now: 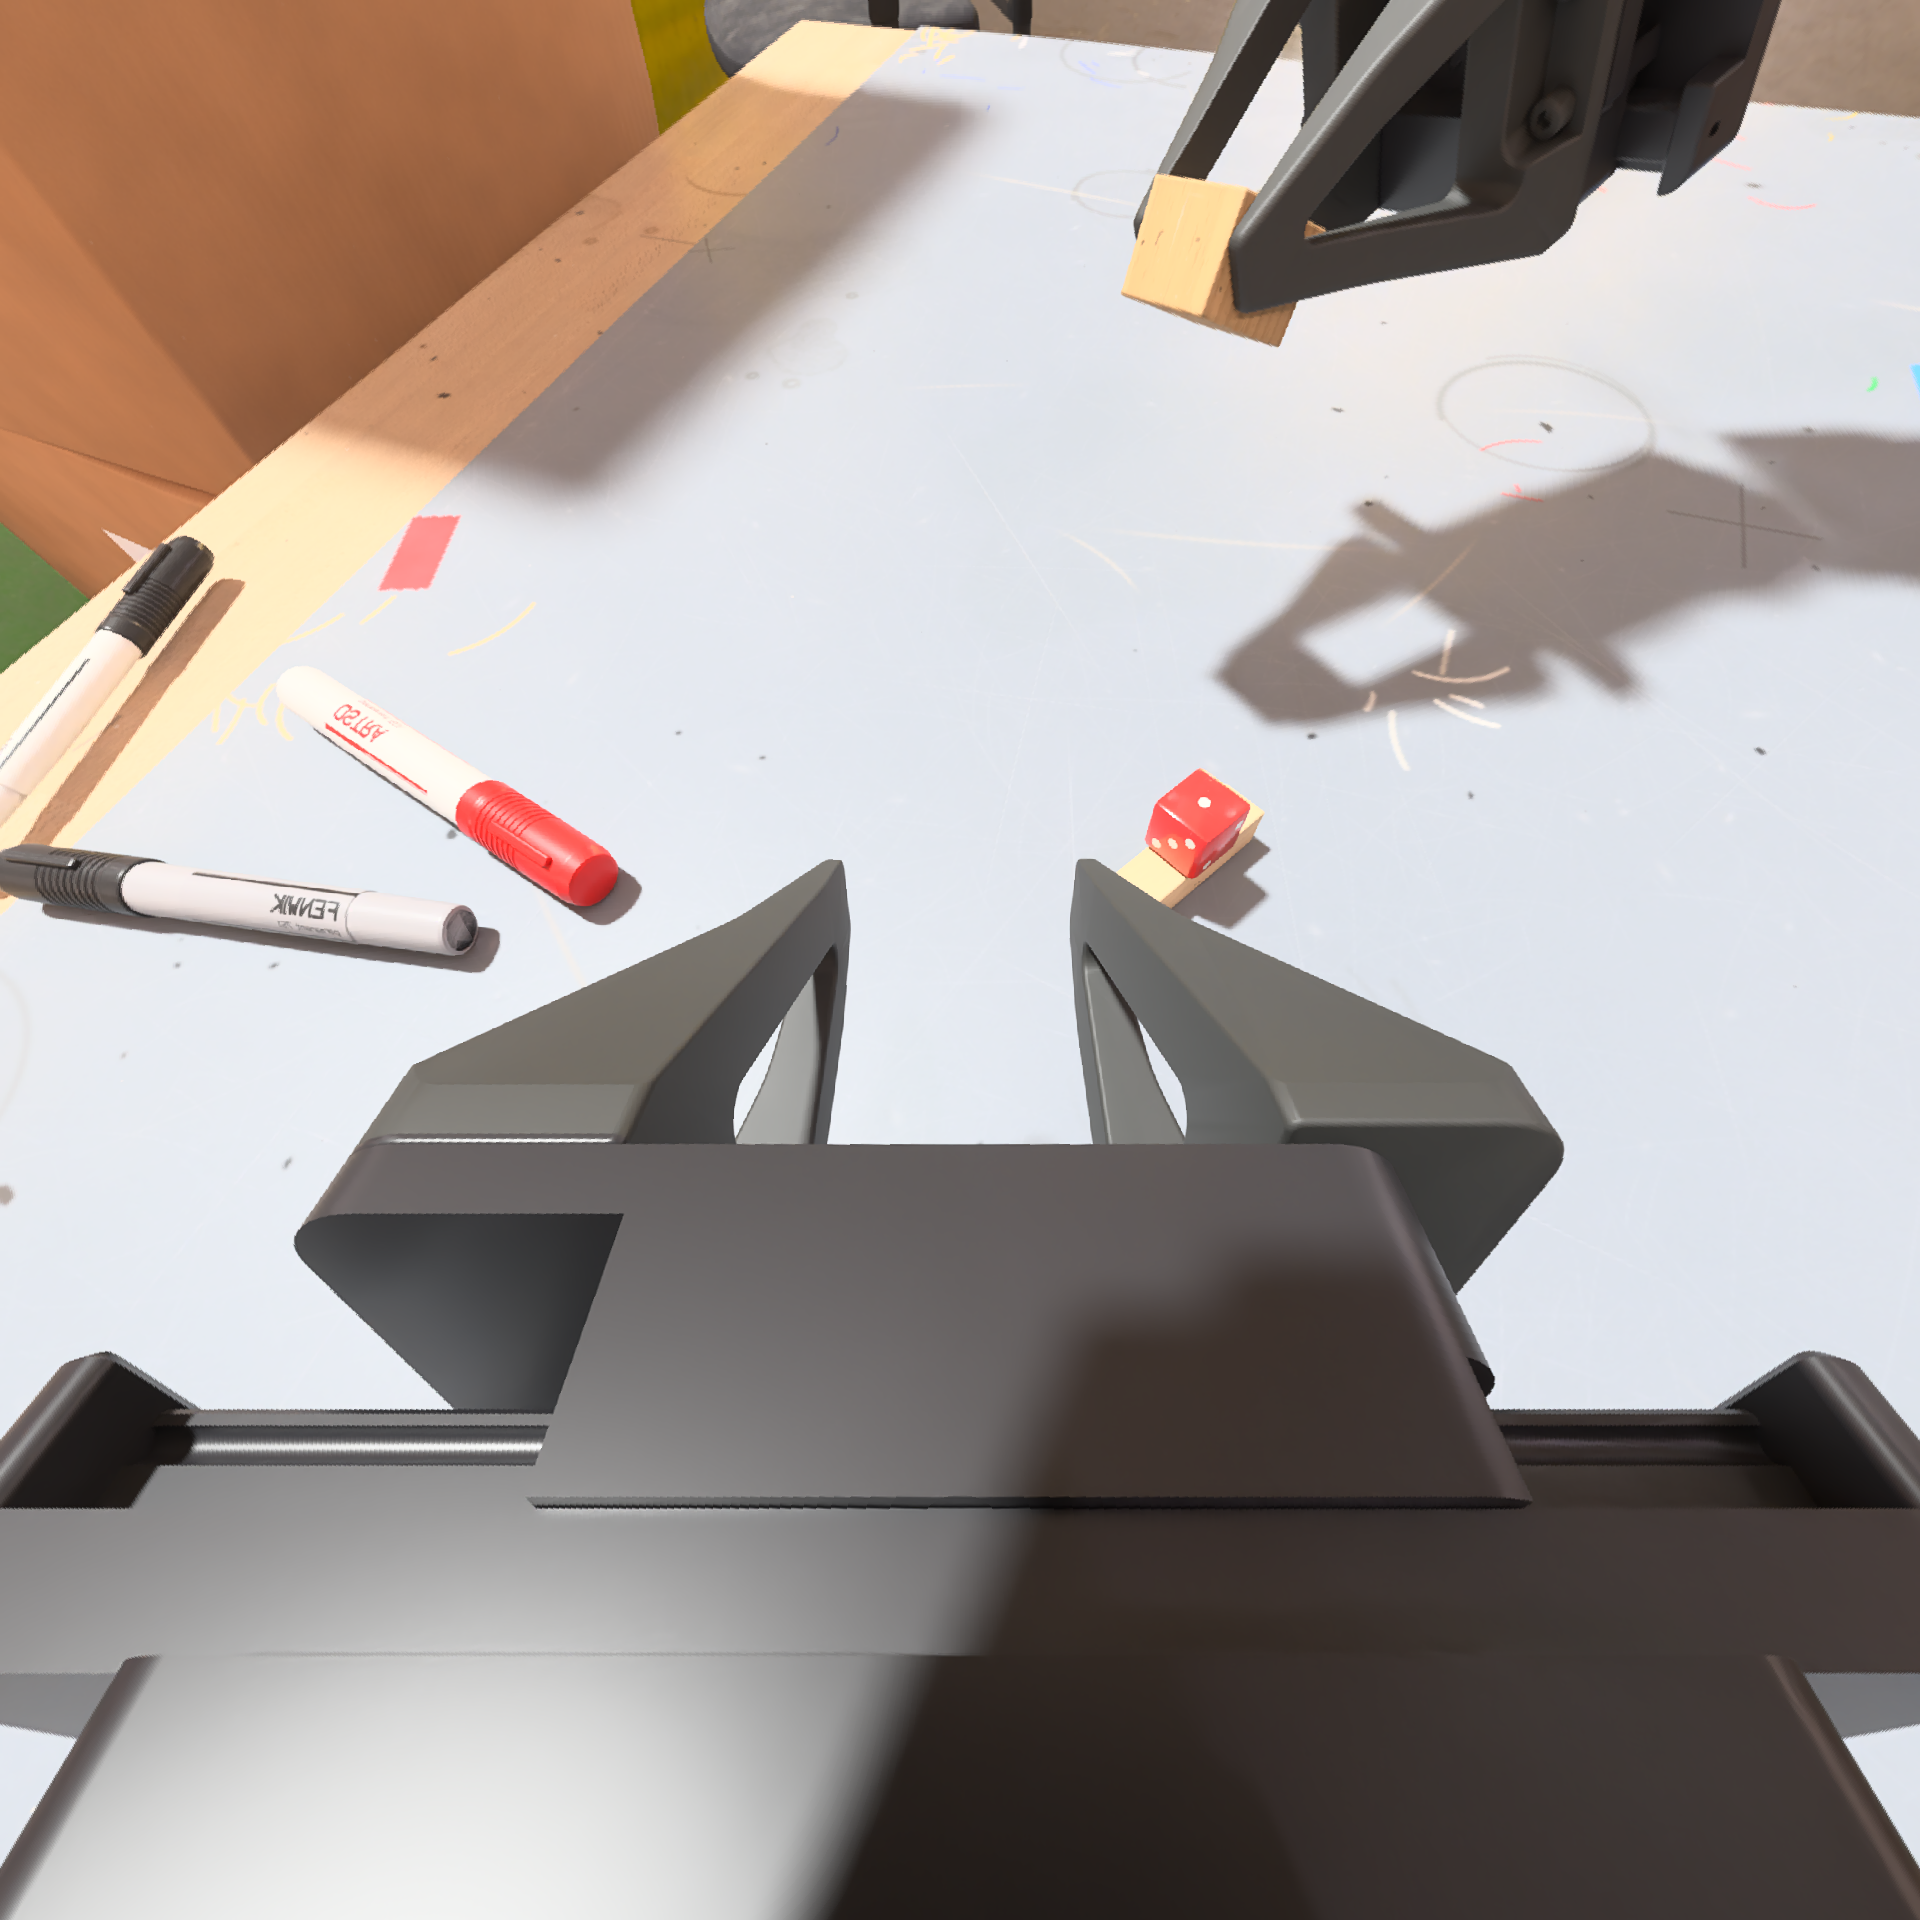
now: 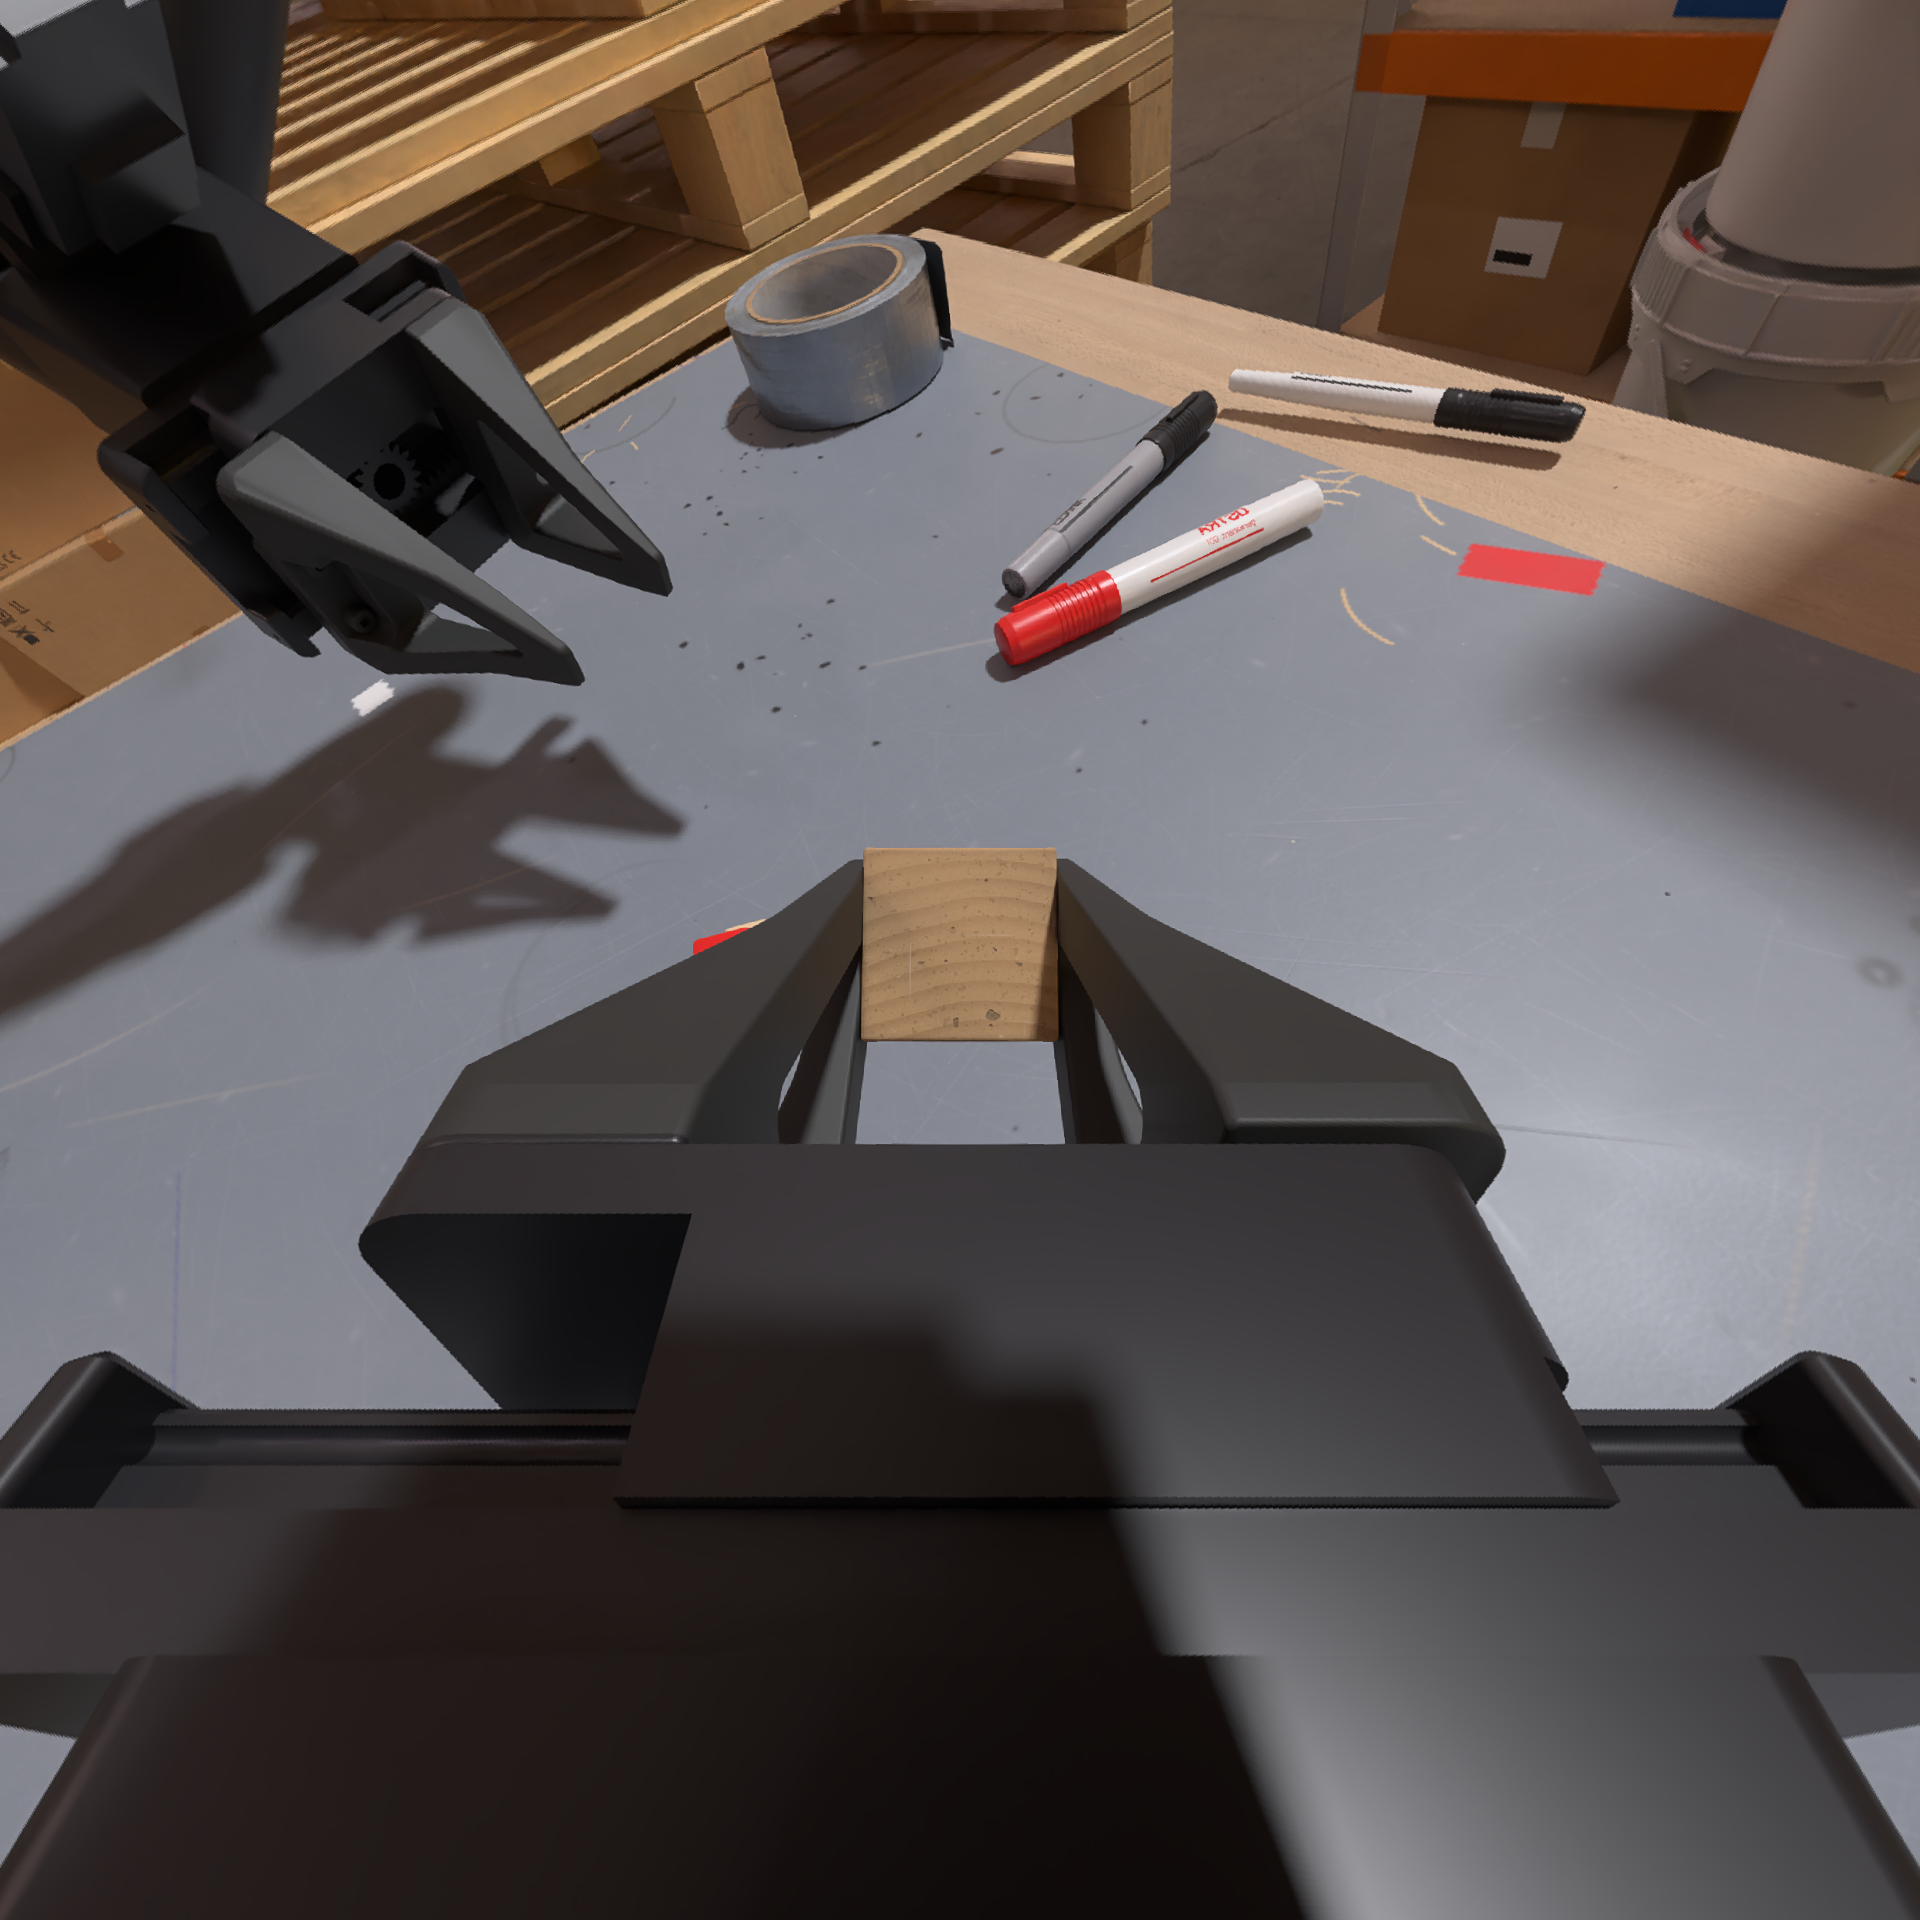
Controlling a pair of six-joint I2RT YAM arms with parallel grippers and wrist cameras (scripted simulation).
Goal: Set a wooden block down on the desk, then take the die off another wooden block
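My right gripper (image 2: 959,883) is shut on a wooden block (image 2: 958,943) and holds it above the grey desk mat; the same block (image 1: 1205,258) shows at the top of the left wrist view, held in the air by the right gripper (image 1: 1221,281). A red die (image 1: 1195,821) sits on a flat wooden block (image 1: 1164,878) on the mat, just beyond my left gripper's right fingertip. My left gripper (image 1: 958,873) is open and empty, above the mat; it also shows at the left of the right wrist view (image 2: 623,634). A red sliver of the die (image 2: 719,940) peeks past my right gripper's left finger.
A red-capped marker (image 1: 447,784), a grey marker (image 1: 249,904) and a black-capped marker (image 1: 94,665) lie at the left. A roll of grey tape (image 2: 842,327) stands at the mat's far edge. A red tape patch (image 1: 419,553) marks the mat. Cardboard boxes (image 1: 260,208) and wooden pallets (image 2: 727,125) stand beyond the desk.
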